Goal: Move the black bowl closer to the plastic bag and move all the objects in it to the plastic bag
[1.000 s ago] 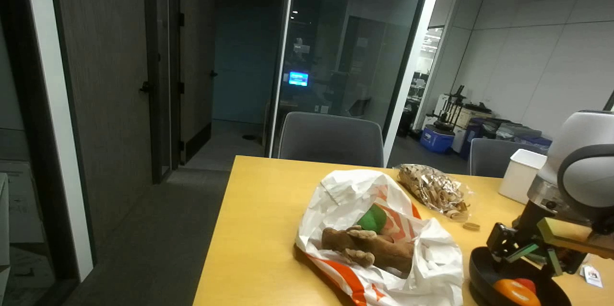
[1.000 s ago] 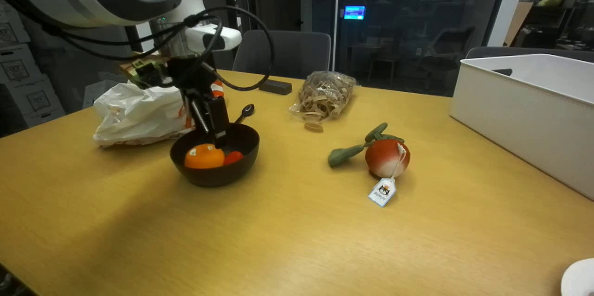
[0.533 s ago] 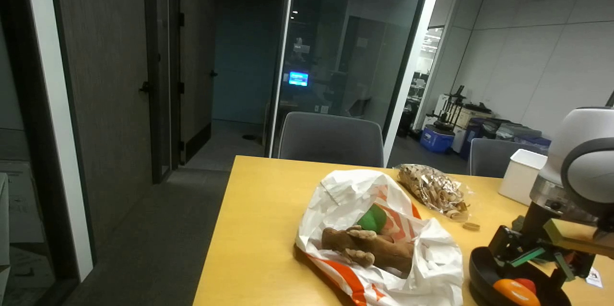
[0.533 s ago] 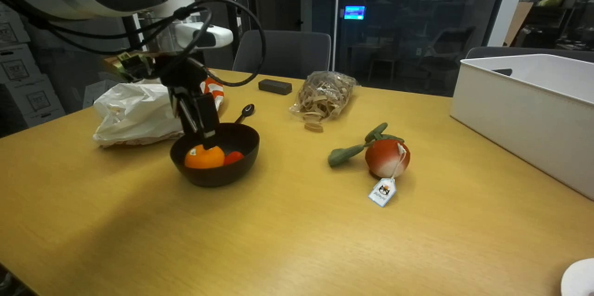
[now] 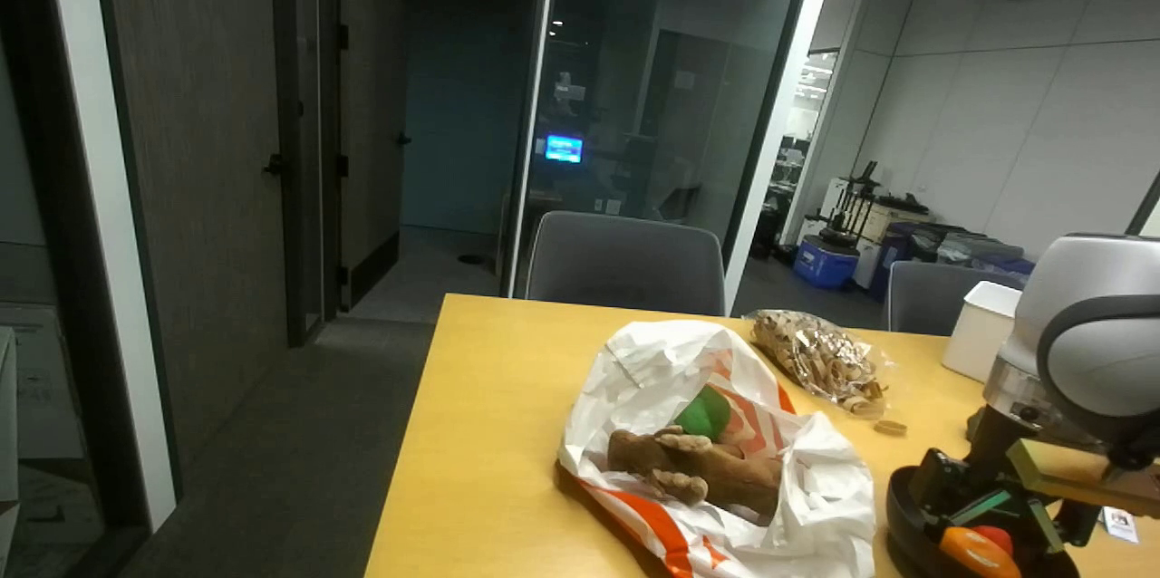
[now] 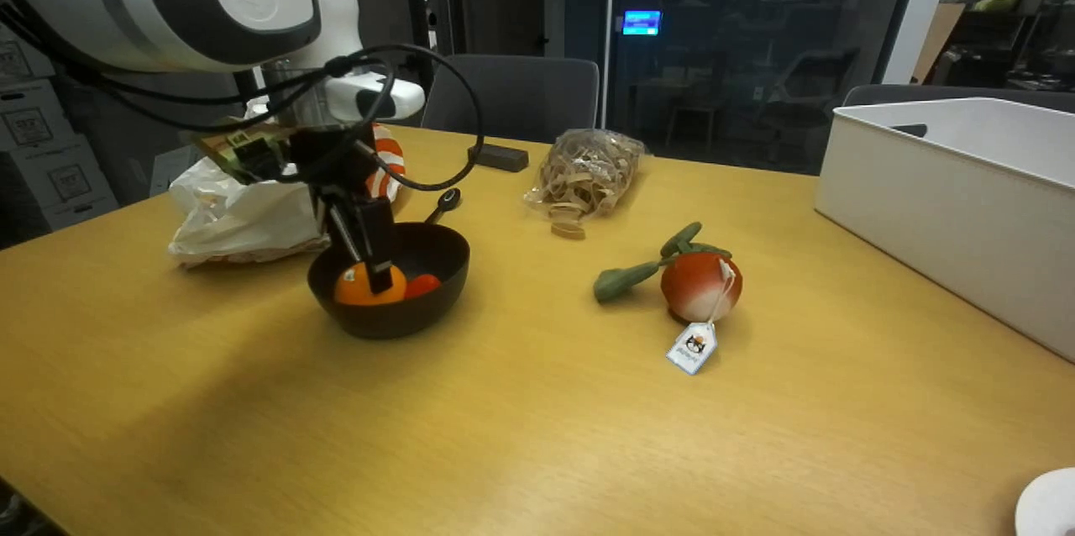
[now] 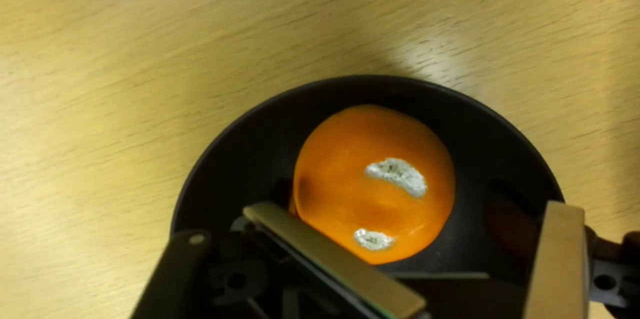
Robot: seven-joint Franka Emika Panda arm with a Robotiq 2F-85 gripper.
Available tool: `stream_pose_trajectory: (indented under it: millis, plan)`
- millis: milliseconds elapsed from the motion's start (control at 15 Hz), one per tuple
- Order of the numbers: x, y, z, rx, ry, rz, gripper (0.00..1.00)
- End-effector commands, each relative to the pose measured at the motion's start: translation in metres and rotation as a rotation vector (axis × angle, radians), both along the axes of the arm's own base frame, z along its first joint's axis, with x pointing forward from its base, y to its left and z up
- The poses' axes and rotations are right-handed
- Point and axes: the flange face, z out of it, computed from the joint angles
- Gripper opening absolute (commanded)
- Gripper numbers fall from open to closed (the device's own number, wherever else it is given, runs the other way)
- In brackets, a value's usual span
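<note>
The black bowl point(image 6: 395, 324) stands close beside the white plastic bag point(image 6: 252, 212) with orange print. In an exterior view the bag point(image 5: 829, 487) lies open and holds a brown plush and a green object. In the bowl lie an orange round object point(image 7: 375, 144) with pale patches and a smaller red object point(image 6: 422, 285). My gripper point(image 7: 407, 206) is open, with its fingers down in the bowl around the near part of the orange object. The left finger overlaps its edge in the wrist view; contact cannot be told. The red object is mostly hidden there.
A spoon point(image 6: 447, 200), a dark block point(image 6: 500, 157) and a clear bag of tan loops point(image 6: 588, 170) lie behind the bowl. A red-white plush vegetable point(image 6: 701, 288) lies to its right. A tall white bin point(image 6: 941, 175) stands at the far right.
My gripper has shifted slightly sideways and come down a little over the orange object. Bowl and bag have not moved.
</note>
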Motion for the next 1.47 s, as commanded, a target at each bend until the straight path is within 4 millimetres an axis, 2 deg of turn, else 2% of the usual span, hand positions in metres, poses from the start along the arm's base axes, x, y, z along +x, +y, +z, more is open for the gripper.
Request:
stream_pose_trajectory:
  millis: [0, 67, 133, 333, 533, 800, 933, 1067, 1267, 1400]
  plan:
    - [0.004, -0.001, -0.005, 0.016, -0.015, -0.007, 0.66]
    - [0.005, -0.001, -0.005, 0.015, -0.014, -0.009, 0.56]
    - [0.006, -0.001, -0.001, 0.017, -0.024, -0.009, 0.53]
    - [0.005, -0.002, 0.010, 0.020, -0.034, -0.006, 0.53]
    - [0.005, -0.008, 0.043, 0.016, -0.092, -0.006, 0.53]
    - [0.000, -0.014, 0.100, 0.001, -0.212, 0.005, 0.53]
    - [-0.006, -0.006, 0.127, 0.012, -0.279, 0.052, 0.53]
    - [-0.013, 0.012, 0.150, 0.031, -0.341, 0.122, 0.53]
    - [-0.025, 0.051, 0.173, 0.064, -0.405, 0.244, 0.53]
    - [-0.032, 0.080, 0.180, 0.077, -0.425, 0.330, 0.53]
